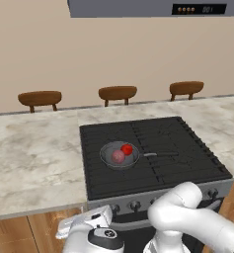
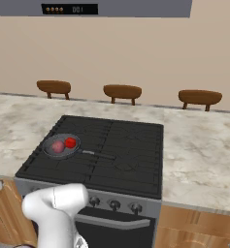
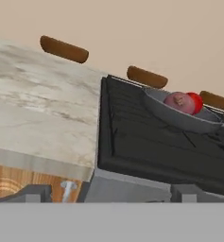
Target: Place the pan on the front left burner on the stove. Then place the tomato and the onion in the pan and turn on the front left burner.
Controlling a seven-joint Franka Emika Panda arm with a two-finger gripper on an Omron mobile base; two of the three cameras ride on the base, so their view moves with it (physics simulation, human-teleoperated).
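Two balls sit touching in the pan (image 1: 119,155), which rests on the front left burner (image 1: 103,168) of the stove (image 1: 187,148): the pinkish onion (image 1: 118,156) on the left, the glossy tomato (image 1: 127,149) just right and behind it. The claw (image 3: 111,193) hangs low before the stove's front left corner, jaws spread wide and holding nothing; pan and balls lie ahead of it, up to its right. The pan's handle (image 1: 160,154) points right.
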